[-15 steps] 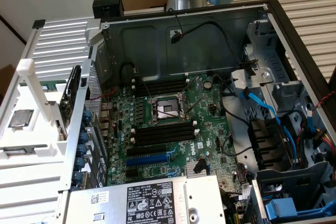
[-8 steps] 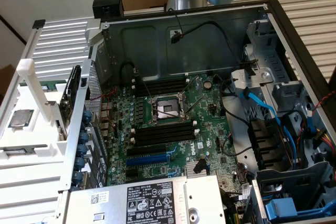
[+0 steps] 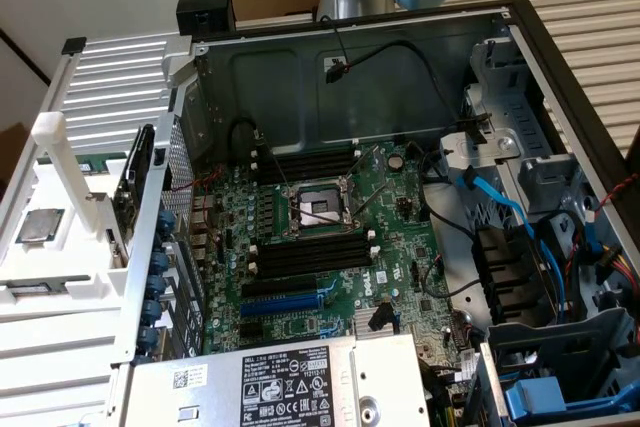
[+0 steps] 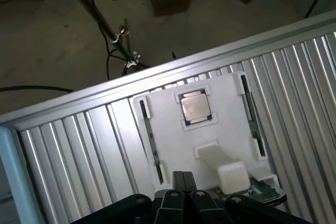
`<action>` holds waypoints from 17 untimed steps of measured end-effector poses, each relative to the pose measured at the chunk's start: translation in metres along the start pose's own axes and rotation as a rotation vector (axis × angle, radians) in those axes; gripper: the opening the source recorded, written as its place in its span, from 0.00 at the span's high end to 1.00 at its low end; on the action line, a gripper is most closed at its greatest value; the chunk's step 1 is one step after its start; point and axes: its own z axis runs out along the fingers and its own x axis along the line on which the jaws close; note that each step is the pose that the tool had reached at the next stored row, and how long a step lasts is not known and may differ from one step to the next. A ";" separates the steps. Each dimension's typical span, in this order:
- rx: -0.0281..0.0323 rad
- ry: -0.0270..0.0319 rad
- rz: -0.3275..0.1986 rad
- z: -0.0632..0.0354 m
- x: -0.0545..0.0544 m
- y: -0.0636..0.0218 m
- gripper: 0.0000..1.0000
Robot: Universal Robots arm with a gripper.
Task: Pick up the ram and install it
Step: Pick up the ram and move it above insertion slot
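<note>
Ribbed bench (image 3: 110,77), ram (image 3: 135,182) edgewise along case (image 3: 420,57)

end effector (image 4: 183,179) fully closed, tips touching each other.

Closed hand (image 4: 183,176) near a white holder (image 4: 223,95) with a silver processor chip (image 4: 195,107), on a ribbed metal table (image 4: 68,150).

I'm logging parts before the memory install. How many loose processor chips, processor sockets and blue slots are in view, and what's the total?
processor chip: 1, on the white holder
processor socket: 1, on the motherboard
blue slot: 1, on the motherboard
Total: 3
</note>
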 end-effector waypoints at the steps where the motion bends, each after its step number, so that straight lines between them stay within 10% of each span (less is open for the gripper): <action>1: 0.0043 -0.0012 -0.007 0.0005 0.000 0.0001 0.90; 7: 0.0417 -0.0129 -0.047 0.0056 0.001 0.0025 0.90; 17: 0.0608 -0.0189 -0.072 0.0171 0.007 0.0108 0.90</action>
